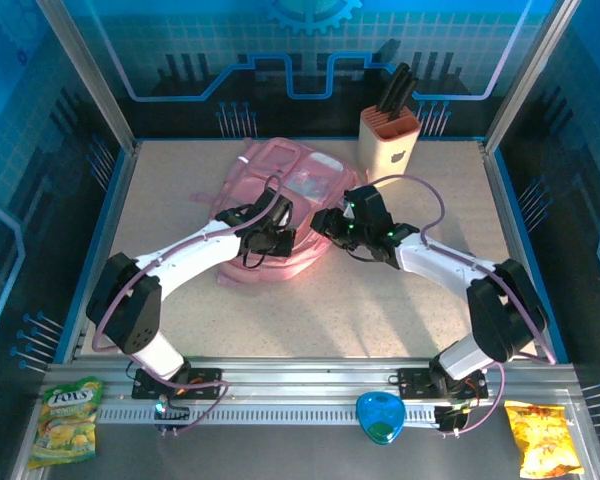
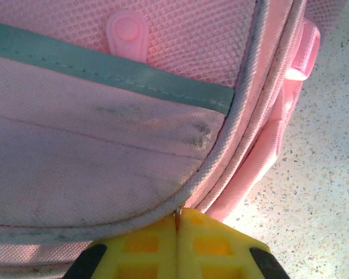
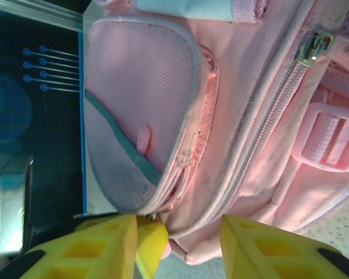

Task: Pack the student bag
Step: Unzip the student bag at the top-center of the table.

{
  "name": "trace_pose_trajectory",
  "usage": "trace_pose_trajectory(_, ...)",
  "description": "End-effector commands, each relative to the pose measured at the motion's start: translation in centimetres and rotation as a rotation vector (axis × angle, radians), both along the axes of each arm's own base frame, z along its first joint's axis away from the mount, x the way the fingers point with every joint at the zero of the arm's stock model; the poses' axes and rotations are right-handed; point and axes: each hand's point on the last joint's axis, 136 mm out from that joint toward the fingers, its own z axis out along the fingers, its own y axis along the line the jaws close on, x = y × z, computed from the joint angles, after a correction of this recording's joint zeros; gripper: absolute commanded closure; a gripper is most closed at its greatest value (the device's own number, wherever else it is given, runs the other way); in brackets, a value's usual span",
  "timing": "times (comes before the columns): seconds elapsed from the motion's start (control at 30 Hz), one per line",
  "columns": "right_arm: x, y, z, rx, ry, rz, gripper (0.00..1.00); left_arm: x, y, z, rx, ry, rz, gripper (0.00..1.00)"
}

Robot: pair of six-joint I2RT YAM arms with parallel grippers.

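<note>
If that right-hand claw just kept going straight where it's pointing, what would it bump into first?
The pink backpack: its edge sits right ahead of the right gripper, between the open fingers. Contact looks near, though depth is unclear.

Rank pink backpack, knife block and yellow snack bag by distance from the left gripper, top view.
From the left gripper:
1. pink backpack: mid-table, at the fingertips.
2. knife block: far edge, off to the right.
3. yellow snack bag: near right corner, in front of the table.
</note>
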Motion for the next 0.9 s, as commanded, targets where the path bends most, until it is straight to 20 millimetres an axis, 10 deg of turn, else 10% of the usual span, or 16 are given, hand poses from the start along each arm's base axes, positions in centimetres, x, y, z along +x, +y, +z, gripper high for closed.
trace_pose_trajectory(0.0, 1.4, 1.4, 0.6, 0.092, 0.038, -0.019, 0.58, -0.3, -1.5, 2.0, -0.074, -0.043, -0.064, 1.0)
trace_pose_trajectory(0.4, 2.8, 4.4, -1.3, 0.119, 0.084, 0.029, 0.57, -0.6, -1.2, 2.1, -0.062, -0.057, -0.079, 1.0)
trace_pose_trajectory(0.57, 3.2, 4.1, -2.6, 0.065, 0.1, 0.022, 0.72, -0.6, -0.7, 1.8, -0.028, -0.063, -0.081, 1.0)
trace_pose_trajectory(0.87, 3.9, 0.6, -3.5, -0.117, 0.055, -0.025, 0.88, 0.1, 5.7, 1.3, 0.096, -0.074, 0.063, 1.0)
